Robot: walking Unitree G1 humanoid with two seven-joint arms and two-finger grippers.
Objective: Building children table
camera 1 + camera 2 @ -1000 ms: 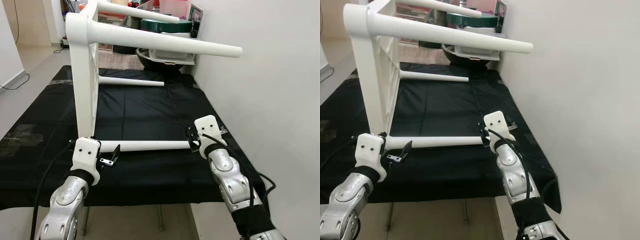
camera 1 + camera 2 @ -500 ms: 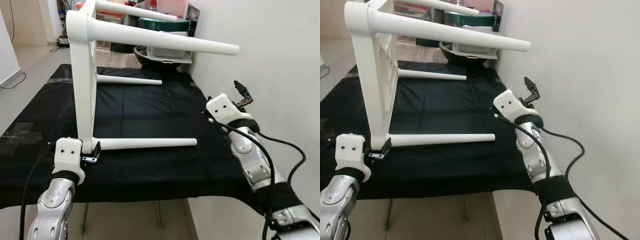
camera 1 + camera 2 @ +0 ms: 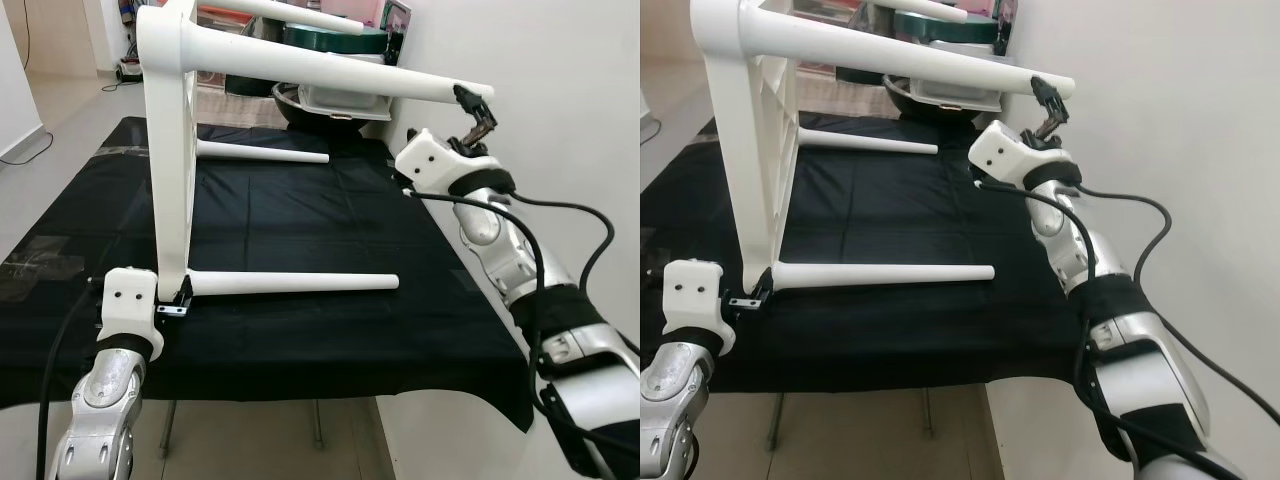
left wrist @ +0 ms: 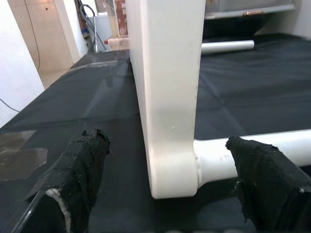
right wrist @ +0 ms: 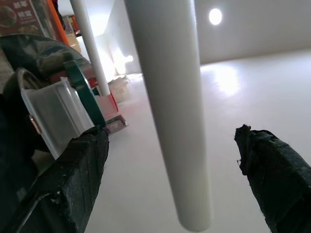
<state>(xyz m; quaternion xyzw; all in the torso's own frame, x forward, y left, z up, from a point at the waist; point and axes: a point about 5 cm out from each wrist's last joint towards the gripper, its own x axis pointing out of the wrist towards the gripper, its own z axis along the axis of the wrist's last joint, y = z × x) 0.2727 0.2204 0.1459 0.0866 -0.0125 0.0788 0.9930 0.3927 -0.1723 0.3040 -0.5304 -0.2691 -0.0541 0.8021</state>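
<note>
A white children's table (image 3: 168,150) lies on its side on the black cloth (image 3: 300,215), its top upright at the left and its legs pointing right. My left gripper (image 3: 175,303) is at the lower near corner, where the bottom leg (image 3: 295,284) joins. In the left wrist view it (image 4: 167,143) stands open, with black fingers (image 4: 80,165) on either side of that corner. My right gripper (image 3: 478,108) is raised to the free end of the upper near leg (image 3: 330,72). The right wrist view shows it (image 5: 171,135) open astride that leg (image 5: 167,97).
The white wall (image 3: 560,90) runs close along the right side. Behind the cloth sit a dark basin, a clear container (image 3: 335,100) and a green lid. The cloth's front edge (image 3: 300,385) drops off just before me. Floor (image 3: 60,110) lies to the left.
My right gripper left the end of the bottom leg and rose to the end of the upper near leg. My left gripper slid left along the bottom leg to the table's corner.
</note>
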